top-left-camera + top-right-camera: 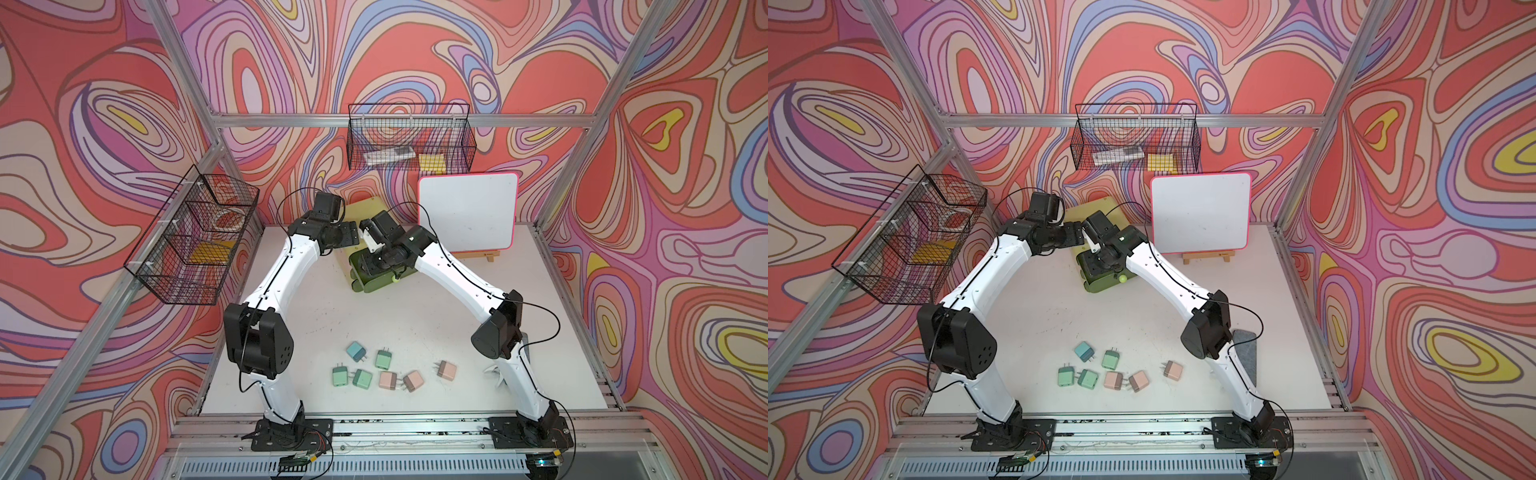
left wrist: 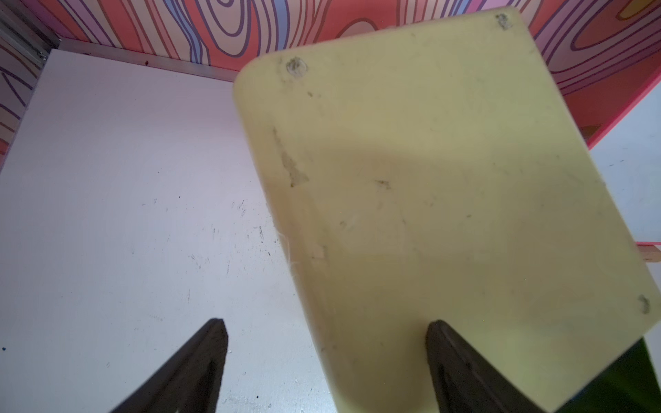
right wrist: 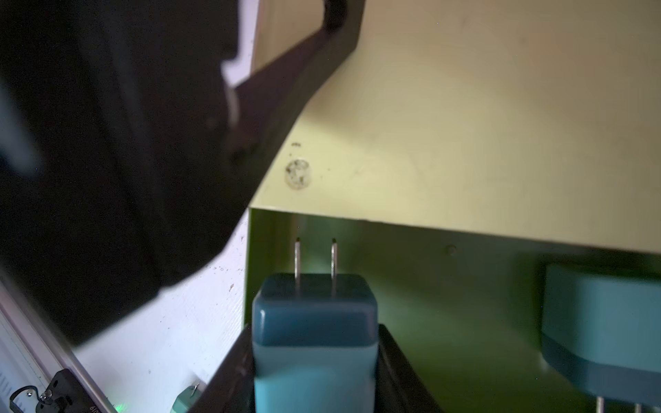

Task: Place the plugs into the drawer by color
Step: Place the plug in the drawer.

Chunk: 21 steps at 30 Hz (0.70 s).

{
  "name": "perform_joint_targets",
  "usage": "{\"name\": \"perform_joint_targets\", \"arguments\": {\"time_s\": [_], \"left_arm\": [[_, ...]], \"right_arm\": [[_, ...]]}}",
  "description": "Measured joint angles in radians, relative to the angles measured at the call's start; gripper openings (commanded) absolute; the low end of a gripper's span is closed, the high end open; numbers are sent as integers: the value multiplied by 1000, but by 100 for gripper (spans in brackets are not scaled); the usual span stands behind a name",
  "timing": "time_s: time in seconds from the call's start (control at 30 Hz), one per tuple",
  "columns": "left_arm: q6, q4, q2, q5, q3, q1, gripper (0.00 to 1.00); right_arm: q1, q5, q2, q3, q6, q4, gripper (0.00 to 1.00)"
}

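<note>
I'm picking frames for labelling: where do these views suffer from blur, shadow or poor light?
Right wrist view: dim and green-tinted inside the drawer; the gripped teal plug has sharp prongs, the black arm part beside it is blurred. Left wrist view: the chest top is soft, with a shadow across it. Both top views: evenly lit, no strong glare.

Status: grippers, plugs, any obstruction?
Left gripper astride chest edge, grip unclear. Right gripper shut on teal plug at open drawer; second teal plug inside. Nothing seen blocking.
</note>
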Motion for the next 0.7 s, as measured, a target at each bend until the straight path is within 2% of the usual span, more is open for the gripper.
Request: {"name": "perform_joint_targets", "arguments": {"time_s": [0.7], "left_arm": [[0,0,0,2,0,4,86]], "right_arm": [[-5,-20,32,-31,-5,36,34]]}}
